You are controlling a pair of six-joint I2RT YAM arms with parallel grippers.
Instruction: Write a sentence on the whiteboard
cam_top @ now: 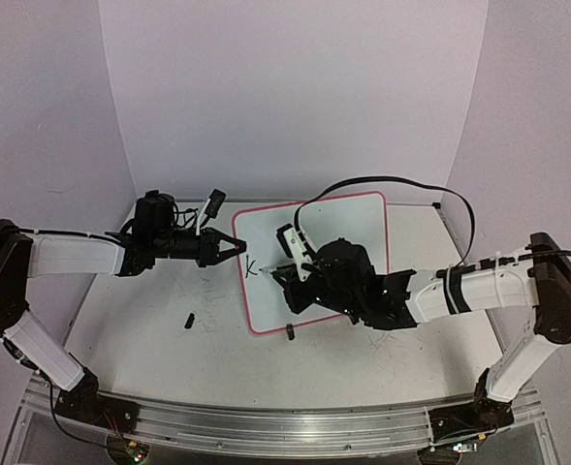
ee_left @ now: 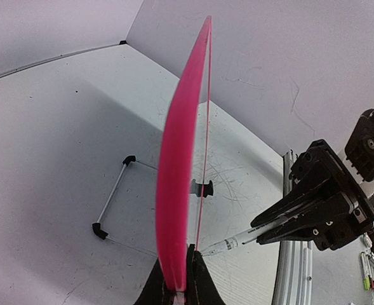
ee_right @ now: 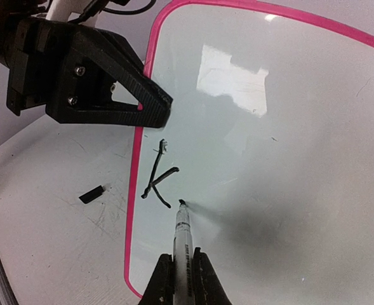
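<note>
The whiteboard (cam_top: 348,218), white with a thin pink border, stands on the table, leaning back. My left gripper (cam_top: 235,247) is shut on that pink edge (ee_left: 180,159), with its fingertips (ee_left: 193,279) clamping the rim. My right gripper (ee_right: 181,267) is shut on a white marker (ee_right: 183,235). The marker's black tip touches the board just right of a black letter K (ee_right: 155,178). That K (cam_top: 251,266) is the only part of the sentence that shows. In the left wrist view the marker (ee_left: 237,241) juts from the right gripper (ee_left: 282,222).
A small black marker cap (cam_top: 187,320) lies on the table left of the board. A black clip foot (cam_top: 290,332) sits at the board's near edge. A thin wire bracket with black ends (ee_left: 110,203) lies beyond the board. Purple walls enclose the table, and an aluminium rail (cam_top: 266,426) runs along its front.
</note>
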